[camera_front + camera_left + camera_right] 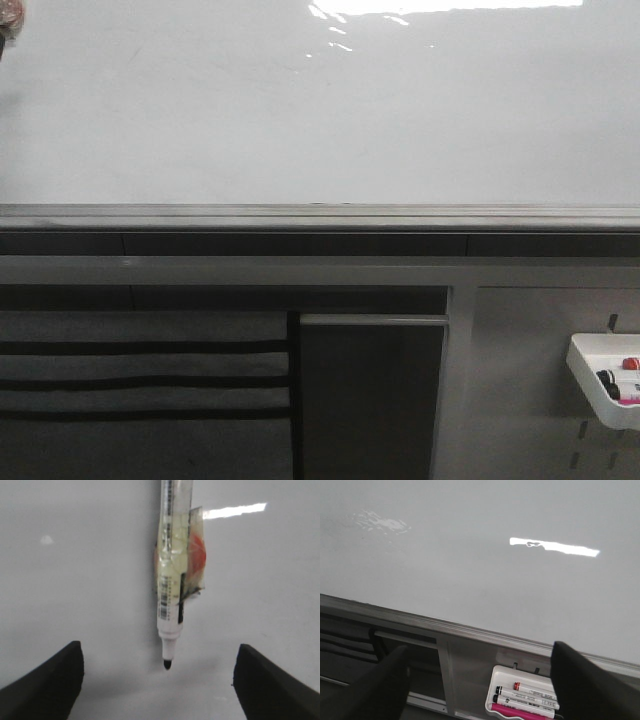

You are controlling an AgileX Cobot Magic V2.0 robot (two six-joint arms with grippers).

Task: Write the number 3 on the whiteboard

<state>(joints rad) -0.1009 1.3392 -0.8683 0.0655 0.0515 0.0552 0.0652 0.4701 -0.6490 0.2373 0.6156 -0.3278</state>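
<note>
- Glossy white flat whiteboard (300, 110) fills the front view above its grey metal bottom rail (320, 215), with glare along the top; no number 3 or any other mark shows on it in any view.
- Low on the right hangs a small white plastic tray (600, 378) holding spare markers, well below the rail.
- Left gripper (159, 680): its dark fingers (45, 682) stand wide apart. A white-barrelled black-tipped marker (170, 580), taped to the rig with clear tape, points its tip between them at the board; whether the tip touches cannot be told.
- Right gripper (480, 685): also spread wide and holding nothing, it hangs above the tray.
- Judgement: writing has not begun. To do the step well, bring the tip squarely onto the board with light, steady pressure, then draw the upper curve and the lower curve without lifting or dragging sideways.
</note>
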